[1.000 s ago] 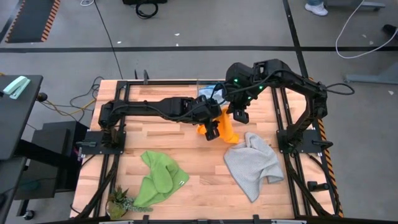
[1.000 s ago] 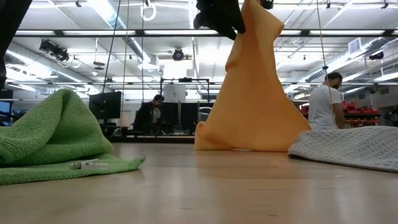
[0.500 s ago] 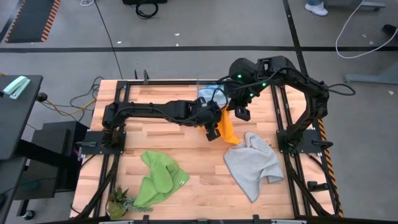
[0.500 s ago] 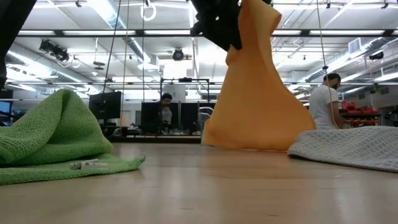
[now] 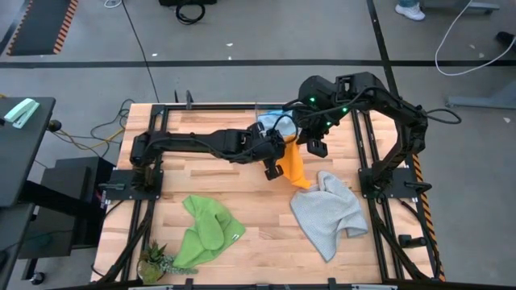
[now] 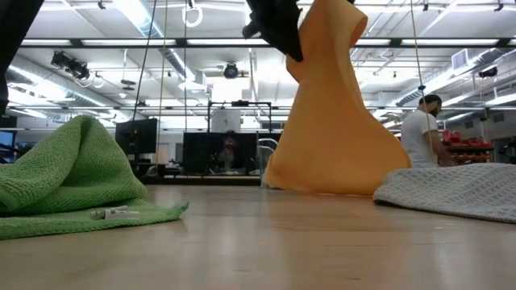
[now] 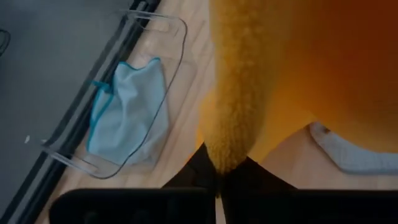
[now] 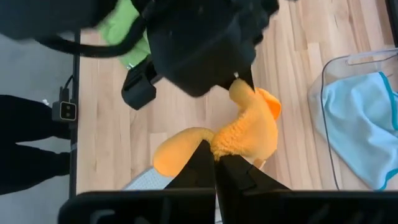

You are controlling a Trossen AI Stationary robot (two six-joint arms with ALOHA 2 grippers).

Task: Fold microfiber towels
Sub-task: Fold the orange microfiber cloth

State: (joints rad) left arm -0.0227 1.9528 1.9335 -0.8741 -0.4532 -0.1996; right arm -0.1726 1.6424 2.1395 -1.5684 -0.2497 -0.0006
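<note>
The yellow-orange towel (image 5: pixel 293 166) hangs at the table's middle, its lower end spread on the wood (image 6: pixel 330 187). My right gripper (image 8: pixel 216 155) is shut on its top. My left gripper (image 7: pixel 217 171) reaches in from the table's left and is shut on the towel a little lower, on its left side. The grey towel (image 5: pixel 326 211) lies crumpled at the near right. The green towel (image 5: pixel 206 232) lies bunched at the near left. The light blue towel (image 7: pixel 124 118) lies in a clear tray. My left gripper pinches a thick hanging fold of the yellow-orange towel (image 7: pixel 229 149) between its two fingers, slanting down from the table's left. How many layers, I cannot tell. The cloth beyond the hold runs up toward the right gripper. My right gripper pinches the bunched top of the yellow-orange towel (image 8: pixel 235 144) between its two fingers, coming from above and slanting down. The towel hangs below the fingers, and its lower end rests on the table.
The clear tray (image 5: pixel 264 118) with the blue towel stands at the far edge, just behind both grippers. A small plant (image 5: pixel 155 261) sits at the near left corner. Bare wood lies between the green and grey towels. People show in the room beyond the table.
My left gripper has turned a little toward the hanging towel and shut on its left side. The towel's lower left corner has drawn in toward the right, while its top stays in my right gripper.
</note>
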